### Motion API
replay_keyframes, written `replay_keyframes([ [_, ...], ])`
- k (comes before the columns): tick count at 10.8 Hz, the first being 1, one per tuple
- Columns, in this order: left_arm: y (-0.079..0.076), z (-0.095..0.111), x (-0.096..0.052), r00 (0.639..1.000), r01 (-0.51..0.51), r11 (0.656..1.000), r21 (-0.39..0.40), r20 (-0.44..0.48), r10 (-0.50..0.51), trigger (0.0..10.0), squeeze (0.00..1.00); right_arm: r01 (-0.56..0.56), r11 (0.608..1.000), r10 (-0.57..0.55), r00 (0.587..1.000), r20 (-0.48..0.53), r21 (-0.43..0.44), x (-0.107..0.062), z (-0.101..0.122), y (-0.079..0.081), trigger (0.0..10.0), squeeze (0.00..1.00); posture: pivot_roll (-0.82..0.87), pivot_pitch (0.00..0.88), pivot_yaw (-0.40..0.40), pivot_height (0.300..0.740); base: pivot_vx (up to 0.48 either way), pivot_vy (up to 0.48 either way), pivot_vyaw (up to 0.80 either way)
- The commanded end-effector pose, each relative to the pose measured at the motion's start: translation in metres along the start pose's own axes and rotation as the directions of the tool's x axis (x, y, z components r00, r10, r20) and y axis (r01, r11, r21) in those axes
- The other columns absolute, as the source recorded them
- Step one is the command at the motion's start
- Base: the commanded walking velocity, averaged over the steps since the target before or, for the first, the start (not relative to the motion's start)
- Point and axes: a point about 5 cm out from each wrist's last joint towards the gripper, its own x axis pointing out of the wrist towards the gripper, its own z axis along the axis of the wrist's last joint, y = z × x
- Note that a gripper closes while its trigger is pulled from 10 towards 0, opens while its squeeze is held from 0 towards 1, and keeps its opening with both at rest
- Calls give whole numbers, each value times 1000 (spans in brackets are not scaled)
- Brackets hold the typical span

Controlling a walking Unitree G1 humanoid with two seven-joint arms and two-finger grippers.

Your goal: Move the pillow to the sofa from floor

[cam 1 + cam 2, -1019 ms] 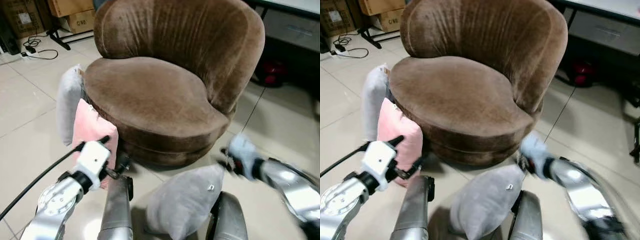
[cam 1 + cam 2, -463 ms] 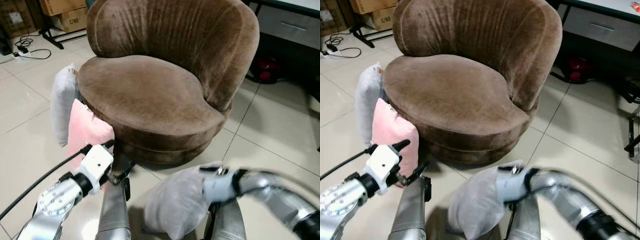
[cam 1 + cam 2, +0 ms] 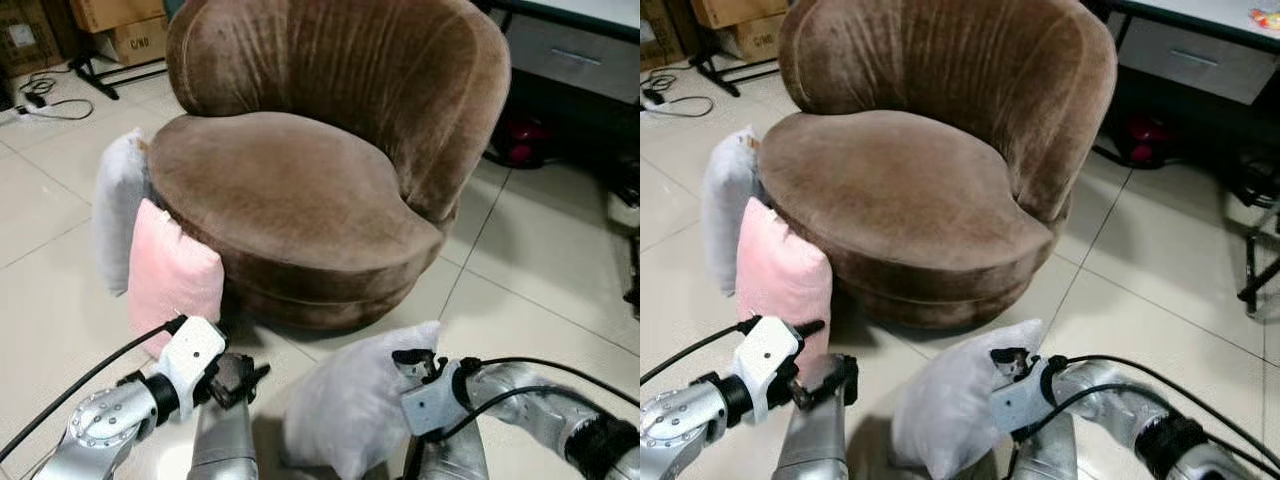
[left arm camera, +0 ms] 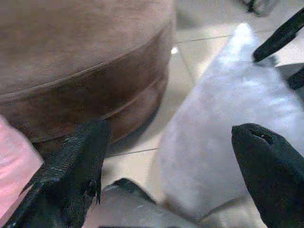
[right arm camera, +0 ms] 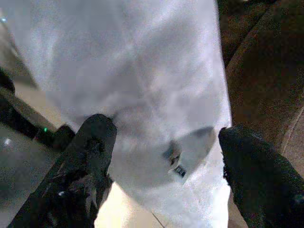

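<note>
Reaching low toward the floor, we bring both arms in on the grey pillow point(image 3: 355, 405), which stands on its edge on the tiles between our legs, just in front of the sofa point(image 3: 300, 190). Our right gripper point(image 5: 164, 156) has its two black fingers spread wide, one on each side of the pillow's upper corner, so the fabric and its small label sit in the gap between them; nothing is pinched yet. Our left gripper point(image 4: 171, 171) is also spread wide and points at the pillow's other flank, with the pillow beyond its fingertips and the sofa's base off to one side. We judge the arms are placed this way to bracket the soft pillow from both sides before closing on it.

Compared with a second ago, our right arm has swung in from out at the side to the pillow's top corner, and the left fingers have turned toward the pillow.

Farther off, a pink pillow point(image 3: 170, 275) and another grey pillow point(image 3: 118, 205) lean against the sofa's side. The brown seat is bare.
</note>
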Motion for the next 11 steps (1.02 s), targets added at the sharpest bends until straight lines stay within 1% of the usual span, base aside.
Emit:
replay_keyframes([
  [1,-6,2,1,998,64,998,-28,2,-64,10000,0,-16,999,15,1000,-8,-35,-1,-5,3,10000,0,-85,0,-87,471,0,0,0],
  [2,-11,3,1,991,134,990,-42,21,-134,10000,0,-15,998,15,1000,3,-67,1,-5,6,10000,0,-88,0,-83,471,0,0,0],
  [3,-14,5,2,984,177,982,-67,42,-174,10000,0,-9,997,10,1000,14,-76,2,-4,7,10000,0,-89,0,-82,471,0,0,0],
  [4,-21,3,0,959,284,952,-109,22,-284,10000,0,10,994,-6,999,41,-105,8,1,8,10000,0,-92,0,-72,471,0,0,0],
  [5,-22,2,0,952,304,946,-115,12,-305,10000,0,49,993,-44,998,48,-112,15,6,4,10000,0,-90,0,-68,471,0,0,0],
  [6,-21,1,-1,943,330,935,-127,0,-333,10000,0,96,987,-88,994,66,-129,24,15,-5,10000,0,-89,0,-64,471,0,0,0],
  [7,-22,0,-2,936,346,928,-136,-9,-351,10000,0,98,984,-88,993,73,-148,29,20,-7,10000,0,-86,0,-63,471,0,0,0],
  [8,-22,0,-4,926,369,918,-146,-24,-376,10000,0,128,977,-112,988,103,-172,38,32,-13,10000,0,-82,0,-63,471,0,0,0],
  [9,-21,-1,-4,925,372,916,-149,-28,-380,10000,0,167,972,-149,982,119,-162,44,40,-22,10000,0,-80,0,-63,471,0,0,0],
  [10,-21,-1,-4,925,370,917,-149,-30,-378,10000,0,178,970,-158,980,124,-166,45,42,-25,10000,0,-77,0,-63,471,0,0,0],
  [11,-18,0,-4,929,359,922,-144,-34,-367,10000,0,205,961,-182,974,135,-186,48,45,-33,10000,0,-74,0,-63,471,0,0,0],
])
